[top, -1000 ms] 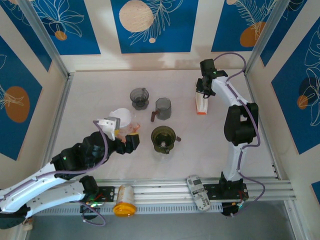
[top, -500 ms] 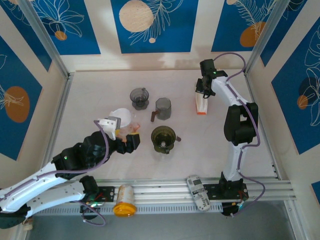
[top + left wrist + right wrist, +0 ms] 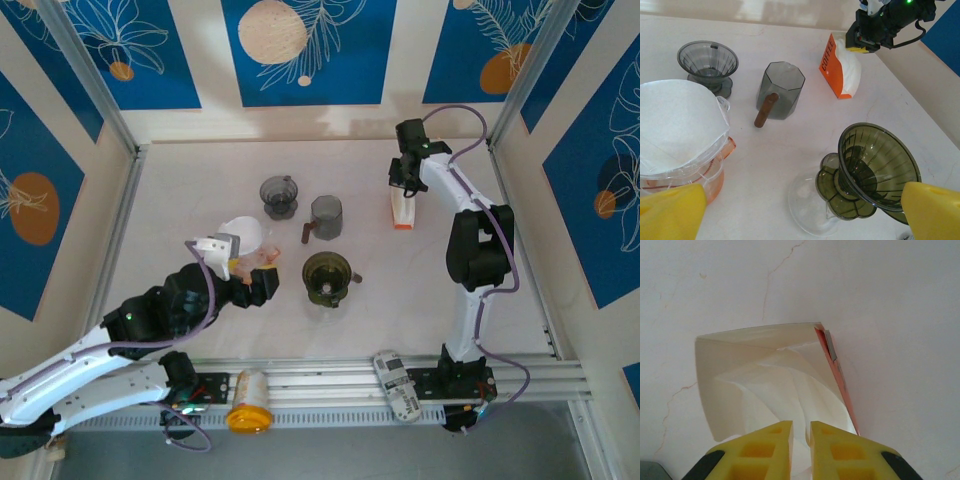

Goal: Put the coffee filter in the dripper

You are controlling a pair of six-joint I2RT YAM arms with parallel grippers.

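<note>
On the pale table [image 3: 200,180], the right gripper [image 3: 800,439] pinches a white coffee filter [image 3: 757,385] in its pack [image 3: 401,210], two o'clock from the olive dripper [image 3: 327,276]; the left gripper [image 3: 800,214] gapes wide at nine.

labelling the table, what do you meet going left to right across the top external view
white paper filter sitting in a pink glass dripper -> small smoky grey dripper -> grey faceted cup with a brown handle -> orange and white filter pack
</note>
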